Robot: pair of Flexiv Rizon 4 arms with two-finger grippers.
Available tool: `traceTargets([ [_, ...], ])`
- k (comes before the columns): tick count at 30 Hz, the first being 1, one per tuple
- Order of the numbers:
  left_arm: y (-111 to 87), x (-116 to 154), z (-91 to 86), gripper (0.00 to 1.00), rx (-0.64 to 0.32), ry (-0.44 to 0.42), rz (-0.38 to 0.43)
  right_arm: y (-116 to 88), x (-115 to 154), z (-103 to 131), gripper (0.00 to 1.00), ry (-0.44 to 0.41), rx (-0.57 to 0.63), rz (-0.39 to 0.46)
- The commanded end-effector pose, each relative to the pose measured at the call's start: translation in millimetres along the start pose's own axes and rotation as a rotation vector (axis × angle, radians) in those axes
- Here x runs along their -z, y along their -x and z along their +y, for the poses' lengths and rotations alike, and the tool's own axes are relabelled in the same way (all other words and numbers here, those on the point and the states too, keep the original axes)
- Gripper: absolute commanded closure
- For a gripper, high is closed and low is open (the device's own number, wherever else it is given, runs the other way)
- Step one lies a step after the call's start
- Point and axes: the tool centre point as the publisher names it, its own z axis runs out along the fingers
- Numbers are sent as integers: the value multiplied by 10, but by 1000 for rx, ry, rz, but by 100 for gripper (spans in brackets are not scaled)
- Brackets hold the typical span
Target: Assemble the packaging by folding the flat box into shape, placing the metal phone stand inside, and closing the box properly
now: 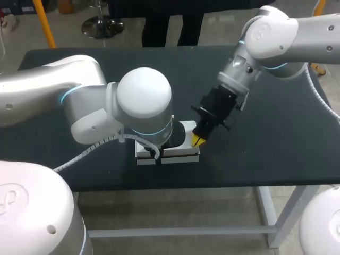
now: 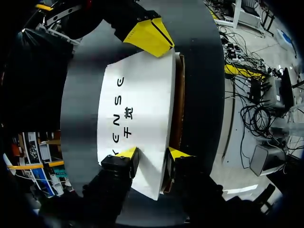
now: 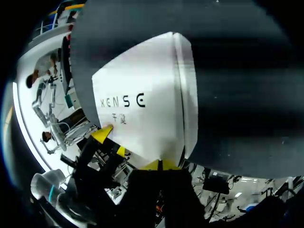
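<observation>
The white box [image 1: 178,155] with dark print lies near the table's front edge, folded into shape; a brown seam [image 2: 178,95] runs along one long side. My left gripper [image 1: 158,153] comes down on the box's near end [image 2: 137,95], and its open fingers [image 2: 127,154] straddle that end. My right gripper [image 1: 200,139] is shut, its yellow tips together against the box's far end [image 3: 142,85]. In the left wrist view my right gripper [image 2: 149,37] sits on the far corner. No metal phone stand is in view.
The black table [image 1: 265,149] has bare surface behind and to the right of the box. The box lies close to the table's front edge [image 1: 223,186]. My left arm's large wrist [image 1: 144,101] hides much of the box from above.
</observation>
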Motion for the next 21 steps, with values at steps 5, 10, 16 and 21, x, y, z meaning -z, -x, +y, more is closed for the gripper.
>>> traceTargets([
  [5,1,-22,-13,59,3,5,2,22,-29,35,100,-12,0,2],
  [10,-12,13,16,56,-3,0,15,29,-33,42,100,-13,-2,4],
  [16,-35,85,54,52,-1,3,18,24,-37,46,100,-11,-1,3],
  [21,-23,197,139,53,13,-45,20,19,-41,49,100,-10,-2,3],
])
